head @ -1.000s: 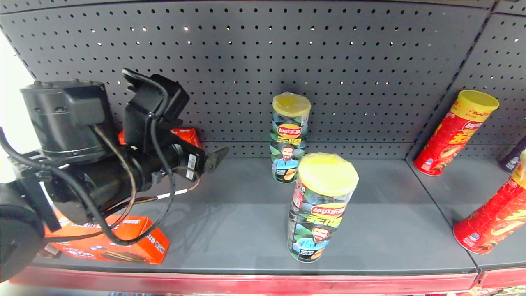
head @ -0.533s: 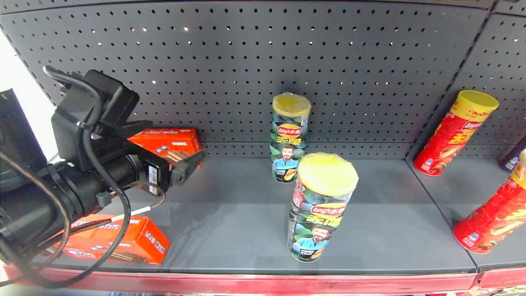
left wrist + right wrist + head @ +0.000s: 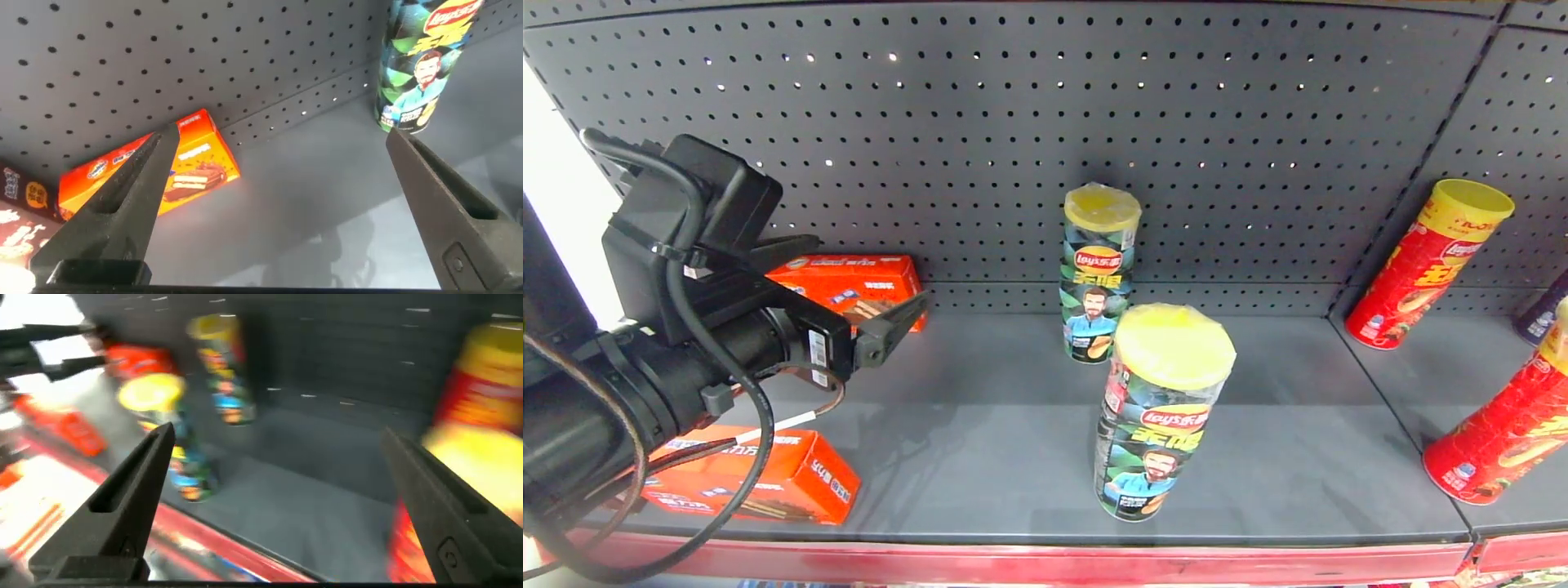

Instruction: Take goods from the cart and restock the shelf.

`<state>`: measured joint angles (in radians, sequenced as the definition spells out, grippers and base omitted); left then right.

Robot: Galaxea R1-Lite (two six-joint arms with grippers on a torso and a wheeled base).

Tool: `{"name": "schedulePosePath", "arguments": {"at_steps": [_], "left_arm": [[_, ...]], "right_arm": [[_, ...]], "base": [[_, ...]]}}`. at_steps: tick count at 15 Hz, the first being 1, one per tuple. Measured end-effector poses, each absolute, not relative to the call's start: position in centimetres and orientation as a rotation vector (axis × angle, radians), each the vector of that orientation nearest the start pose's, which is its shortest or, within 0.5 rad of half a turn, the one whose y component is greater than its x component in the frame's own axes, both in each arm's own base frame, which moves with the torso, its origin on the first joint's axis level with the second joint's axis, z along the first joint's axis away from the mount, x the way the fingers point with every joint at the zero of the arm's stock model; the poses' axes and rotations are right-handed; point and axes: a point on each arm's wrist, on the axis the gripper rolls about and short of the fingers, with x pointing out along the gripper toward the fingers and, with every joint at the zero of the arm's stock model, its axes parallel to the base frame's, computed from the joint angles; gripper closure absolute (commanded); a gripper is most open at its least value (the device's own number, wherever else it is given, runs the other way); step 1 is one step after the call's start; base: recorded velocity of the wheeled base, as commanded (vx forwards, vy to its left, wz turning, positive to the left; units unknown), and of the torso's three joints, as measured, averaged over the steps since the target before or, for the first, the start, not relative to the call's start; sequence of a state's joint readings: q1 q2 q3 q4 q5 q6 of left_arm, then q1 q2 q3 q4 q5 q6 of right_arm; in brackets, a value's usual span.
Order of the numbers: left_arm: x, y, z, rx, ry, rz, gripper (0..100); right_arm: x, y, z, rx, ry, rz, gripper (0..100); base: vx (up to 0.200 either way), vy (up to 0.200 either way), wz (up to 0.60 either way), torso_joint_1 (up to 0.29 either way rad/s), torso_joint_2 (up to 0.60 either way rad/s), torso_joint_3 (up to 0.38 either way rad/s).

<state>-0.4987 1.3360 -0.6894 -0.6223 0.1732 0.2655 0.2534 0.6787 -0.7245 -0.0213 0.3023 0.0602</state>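
1. Head view: grey shelf with a perforated back wall and a red front lip.
   - At the robot's left, left hand held above the shelf, fingers spread wide and gripping nothing, just in front of the rear orange box.
   - That box lying flat against the back wall.
   - Front orange box lying flat by the front lip, partly hidden behind the arm.
   - In the middle of the shelf, two upright chip cans with yellow lids, one behind the other: rear can close to the back wall, front can near the lip.
   - Farther to the robot's right, two red cans with yellow lids, one at the back and one nearer the front, both well apart from the hand.
2. Left wrist view: both dark fingers far apart with nothing between them.
   - Beyond them, the rear orange box on the shelf against the back wall, nearer one finger.
   - Rear can upright near the other finger, close to the wall.
3. Right wrist view, heavily blurred: right hand with fingers wide apart and empty, facing the shelf.
   - Both chip cans upright beyond it, the orange boxes farther off.
   - A red can close beside one finger.
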Motion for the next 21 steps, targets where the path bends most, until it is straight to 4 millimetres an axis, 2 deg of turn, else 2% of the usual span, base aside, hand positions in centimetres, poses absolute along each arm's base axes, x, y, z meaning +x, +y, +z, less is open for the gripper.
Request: {"name": "schedulePosePath", "arguments": {"at_steps": [4, 7, 12, 21], "left_arm": [[19.2, -10.0, 24.3, 0.273, -0.016, -0.326, 0], [19.2, -10.0, 24.1, 0.274, -0.011, -0.325, 0], [19.3, -9.9, 24.2, 0.271, -0.013, -0.319, 0], [19.4, -9.9, 24.4, 0.267, -0.026, -0.316, 0]], "right_arm": [[7.2, 3.9, 28.1, -0.006, 0.047, 0.711, 0], [9.3, 5.9, 27.5, -0.045, 0.13, 0.705, 0], [11.6, 9.1, 25.7, -0.105, 0.247, 0.732, 0], [14.5, 11.5, 21.7, -0.216, 0.437, 0.639, 0]], "base": [[0.0, 0.0, 0.0, 0.0, 0.0, 0.0], [0.0, 0.0, 0.0, 0.0, 0.0, 0.0], [0.0, 0.0, 0.0, 0.0, 0.0, 0.0], [0.0, 0.0, 0.0, 0.0, 0.0, 0.0]]}}
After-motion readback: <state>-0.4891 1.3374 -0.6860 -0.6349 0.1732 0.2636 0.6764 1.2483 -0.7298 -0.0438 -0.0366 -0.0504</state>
